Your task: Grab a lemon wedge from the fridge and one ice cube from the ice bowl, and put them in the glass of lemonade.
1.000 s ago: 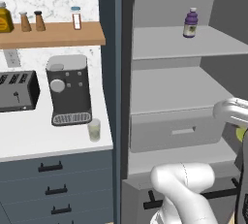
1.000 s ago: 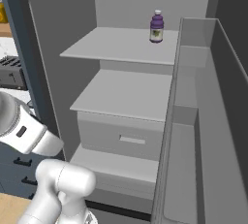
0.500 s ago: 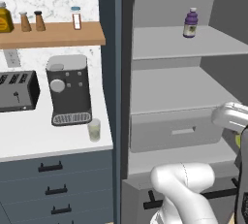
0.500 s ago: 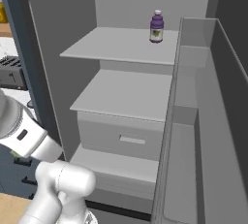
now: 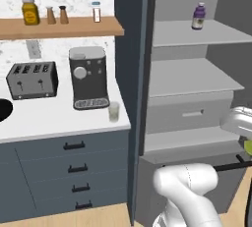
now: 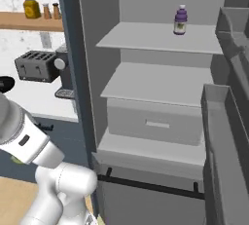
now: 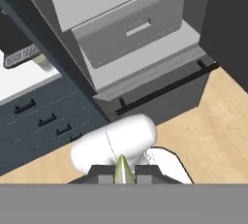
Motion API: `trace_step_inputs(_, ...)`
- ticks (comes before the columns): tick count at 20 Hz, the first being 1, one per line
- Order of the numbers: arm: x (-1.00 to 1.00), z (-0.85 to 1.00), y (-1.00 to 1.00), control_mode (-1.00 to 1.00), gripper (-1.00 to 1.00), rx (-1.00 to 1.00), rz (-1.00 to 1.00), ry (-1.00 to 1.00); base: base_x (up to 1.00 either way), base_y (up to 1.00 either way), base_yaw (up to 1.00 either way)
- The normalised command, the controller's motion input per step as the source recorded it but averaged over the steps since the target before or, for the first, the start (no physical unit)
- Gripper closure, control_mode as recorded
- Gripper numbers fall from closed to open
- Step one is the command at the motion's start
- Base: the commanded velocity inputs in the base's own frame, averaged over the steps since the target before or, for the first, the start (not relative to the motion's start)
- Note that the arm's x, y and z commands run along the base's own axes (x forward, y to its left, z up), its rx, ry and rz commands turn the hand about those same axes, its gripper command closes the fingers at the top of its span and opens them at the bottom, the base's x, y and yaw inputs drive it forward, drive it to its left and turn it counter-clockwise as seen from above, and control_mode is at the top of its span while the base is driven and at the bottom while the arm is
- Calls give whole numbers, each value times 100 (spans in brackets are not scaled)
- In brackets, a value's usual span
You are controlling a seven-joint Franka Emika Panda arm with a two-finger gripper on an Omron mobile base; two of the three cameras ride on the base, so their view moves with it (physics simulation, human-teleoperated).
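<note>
1. The two dark fingers of the gripper [image 7: 122, 173] are clenched on one tiny yellow-green lemon wedge [image 7: 121, 168], outside the fridge.
2. One tall dark grey-blue fridge [image 5: 197, 81] stands open, one purple bottle [image 5: 198, 15] on its top shelf.
3. One small clear glass of lemonade [image 5: 114, 111] stands on the white counter [image 5: 54, 118], beside one black coffee machine [image 5: 88, 77] and one toaster [image 5: 31, 79].
</note>
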Motion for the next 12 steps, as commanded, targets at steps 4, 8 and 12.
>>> trace_step_inputs(4, 0, 0, 0, 100, 100, 0, 0, 0, 4, 100, -7)
trace_step_inputs(8, 0, 0, 0, 100, 100, 0, 0, 0, 26, 99, -17)
trace_step_inputs(12, 0, 0, 0, 100, 100, 0, 0, 0, 30, 64, -31)
